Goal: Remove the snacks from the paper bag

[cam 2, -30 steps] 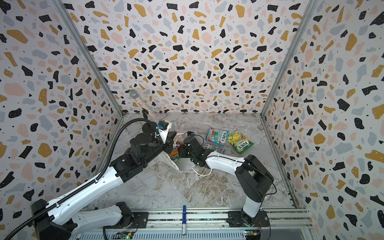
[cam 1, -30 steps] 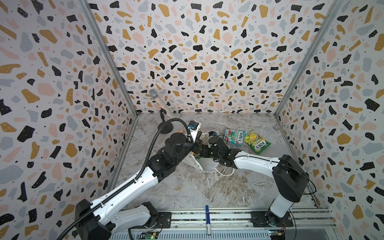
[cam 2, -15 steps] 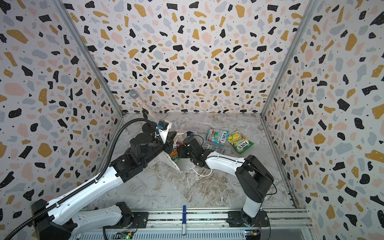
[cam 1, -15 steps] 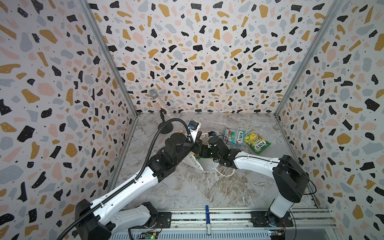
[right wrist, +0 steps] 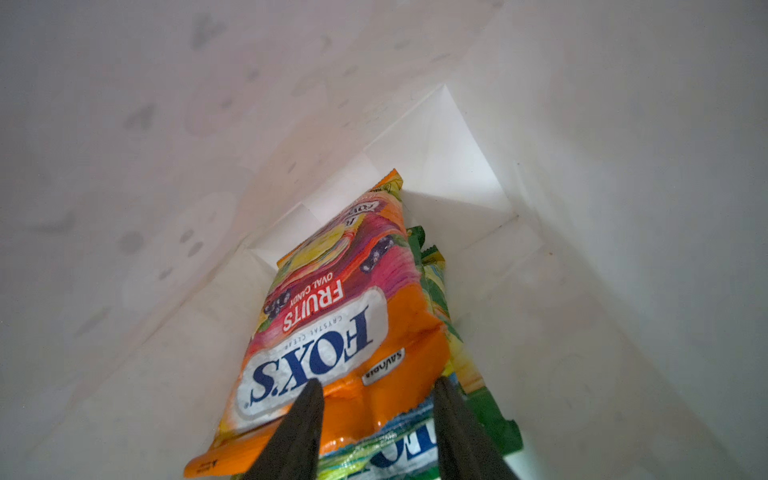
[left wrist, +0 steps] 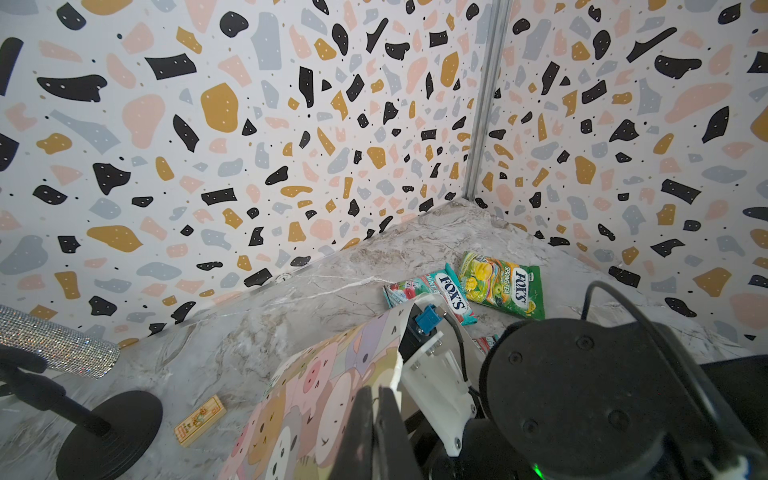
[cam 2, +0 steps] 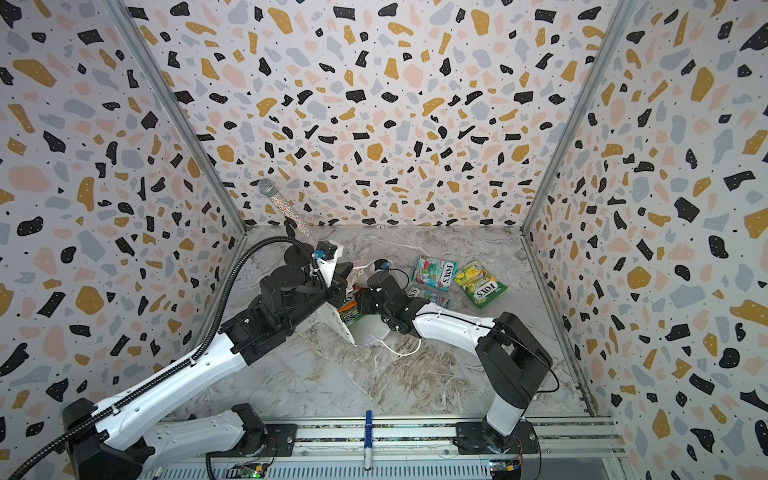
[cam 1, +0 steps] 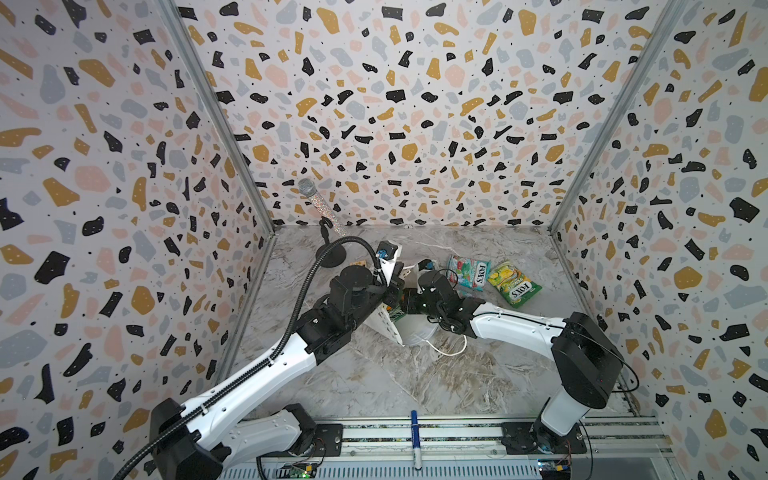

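The paper bag (cam 1: 388, 328) lies on its side mid-table, white inside, with pastel animal faces outside (left wrist: 311, 386). My left gripper (left wrist: 376, 388) is shut on the rim of its mouth. My right gripper (right wrist: 377, 382) reaches inside the bag, its fingers apart on either side of the near end of an orange FOX'S packet (right wrist: 332, 316). That packet lies on yellow-green packets (right wrist: 436, 282). Outside, right of the bag, lie a teal-red packet (cam 1: 467, 272) and a yellow-green one (cam 1: 514, 284). A second teal-red packet (cam 2: 428, 293) is partly under my right arm.
A glittery microphone (cam 1: 320, 203) on a black stand (cam 1: 330, 257) is at the back left. A small wooden block (left wrist: 200, 420) lies beside the stand's base. The bag's cord handle (cam 1: 451, 351) trails on the marble table. A blue marker (cam 1: 415, 440) rests on the front rail.
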Controlling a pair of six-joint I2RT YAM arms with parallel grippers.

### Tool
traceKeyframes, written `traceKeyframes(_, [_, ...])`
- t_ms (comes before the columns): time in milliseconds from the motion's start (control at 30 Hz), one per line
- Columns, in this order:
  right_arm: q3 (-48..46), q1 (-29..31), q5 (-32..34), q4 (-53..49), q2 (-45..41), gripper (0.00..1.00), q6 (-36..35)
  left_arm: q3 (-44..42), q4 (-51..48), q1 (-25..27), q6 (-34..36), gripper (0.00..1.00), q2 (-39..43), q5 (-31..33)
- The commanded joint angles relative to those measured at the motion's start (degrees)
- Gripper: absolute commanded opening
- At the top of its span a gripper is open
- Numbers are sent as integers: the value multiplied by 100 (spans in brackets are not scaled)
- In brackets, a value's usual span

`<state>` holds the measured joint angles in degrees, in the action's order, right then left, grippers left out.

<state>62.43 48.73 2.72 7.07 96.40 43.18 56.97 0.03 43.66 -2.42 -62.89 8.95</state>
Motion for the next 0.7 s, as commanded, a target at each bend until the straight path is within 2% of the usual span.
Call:
traceKeyframes(0, [265,-2,-23,-76,-29,46,-31,14,236,-8,-53,0,84,-43])
traceKeyframes(133, [330,-21,-205,-3,122,45,41,14,232,-7,-44,0,81,-43])
traceKeyframes(333, [471,-48,-438,127,311,39,118,20,230,-8,-44,0,84,-51])
traceKeyframes(567, [681,-66,-588,181,622,46,295,18,228,-7,-40,0,80,-65])
traceKeyframes(667, [774,-72,-649,194,777,44,359,21,226,-8,-47,0,81,-54])
